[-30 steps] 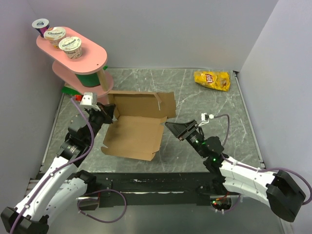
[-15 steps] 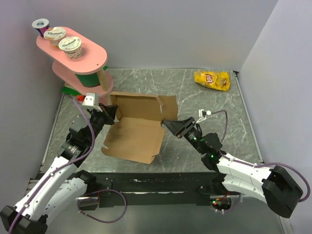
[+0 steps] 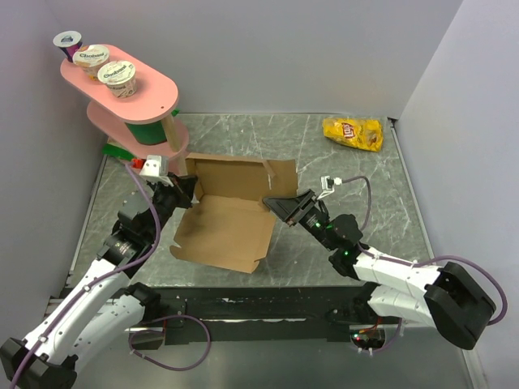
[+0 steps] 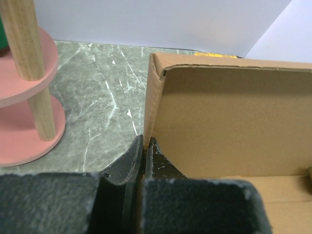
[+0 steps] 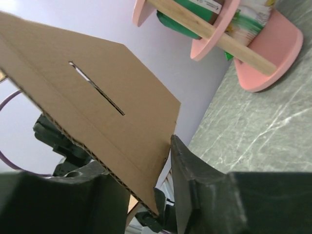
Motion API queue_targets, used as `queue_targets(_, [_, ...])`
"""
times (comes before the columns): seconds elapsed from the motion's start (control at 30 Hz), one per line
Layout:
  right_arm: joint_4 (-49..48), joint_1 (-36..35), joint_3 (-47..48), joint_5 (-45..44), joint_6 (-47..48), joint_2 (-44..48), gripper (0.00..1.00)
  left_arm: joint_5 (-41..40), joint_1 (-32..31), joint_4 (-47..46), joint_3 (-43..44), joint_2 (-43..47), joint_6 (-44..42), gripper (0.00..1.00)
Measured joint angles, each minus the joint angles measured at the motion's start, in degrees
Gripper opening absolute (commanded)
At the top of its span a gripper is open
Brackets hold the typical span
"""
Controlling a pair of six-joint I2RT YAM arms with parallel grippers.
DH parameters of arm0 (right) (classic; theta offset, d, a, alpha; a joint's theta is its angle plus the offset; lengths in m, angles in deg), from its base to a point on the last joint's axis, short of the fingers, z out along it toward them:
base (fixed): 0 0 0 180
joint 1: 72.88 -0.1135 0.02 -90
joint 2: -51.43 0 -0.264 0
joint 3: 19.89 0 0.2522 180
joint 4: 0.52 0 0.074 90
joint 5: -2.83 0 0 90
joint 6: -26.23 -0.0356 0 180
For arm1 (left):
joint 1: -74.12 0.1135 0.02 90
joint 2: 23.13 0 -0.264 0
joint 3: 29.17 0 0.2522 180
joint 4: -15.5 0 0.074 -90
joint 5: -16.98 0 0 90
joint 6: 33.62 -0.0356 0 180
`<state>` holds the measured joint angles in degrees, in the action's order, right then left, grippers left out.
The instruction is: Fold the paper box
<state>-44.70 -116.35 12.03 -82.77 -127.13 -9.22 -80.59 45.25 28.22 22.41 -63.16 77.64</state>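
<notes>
The paper box, mid-table, is pinched at its far-left wall by the left gripper. The right gripper has been brought leftward onto the box's right flap, jaws narrowing around it. A grip cannot be confirmed, but folding is judged imminent.

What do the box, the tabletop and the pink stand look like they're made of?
The paper box: brown corrugated cardboard, matte; fluting shows along its cut edge. The tabletop: grey-green with white veins, probably marble-look stone or laminate. The pink stand: likely painted wood, on bare wooden posts.
</notes>
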Motion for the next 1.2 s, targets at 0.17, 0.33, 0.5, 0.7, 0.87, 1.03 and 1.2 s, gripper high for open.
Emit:
queue_targets(0.17, [0.28,0.00,0.70,1.16,-0.28,-0.48,0.33,-1.27,-0.17,0.02,0.00,-0.07,-0.17,0.01])
queue_targets(0.33, [2.38,0.00,0.70,1.81,-0.22,-0.02,0.27,-1.86,-0.42,0.39,0.00,-0.07,-0.59,0.01])
queue_targets(0.5, [6.38,0.00,0.85,1.86,1.09,2.43,0.18,-1.86,-0.63,1.55,0.00,-0.07,-0.59,0.01])
queue_targets(0.7, [13.53,-0.57,3.21,0.48,5.92,5.51,0.00,-1.86,-0.66,2.21,0.00,-0.09,-0.57,0.01])
queue_targets(0.87, [19.45,-1.97,4.92,-1.95,10.73,8.50,0.09,-1.66,-0.81,2.23,0.00,-0.44,-0.50,0.01])
queue_targets(1.03, [24.39,-2.43,5.05,-3.32,15.02,11.28,0.76,-1.16,-0.96,2.16,0.02,-1.38,-0.66,0.01])
queue_targets(1.2, [32.76,-0.72,5.07,-3.15,22.47,18.05,0.82,-0.74,-0.85,2.16,0.02,-2.08,-1.44,0.01])
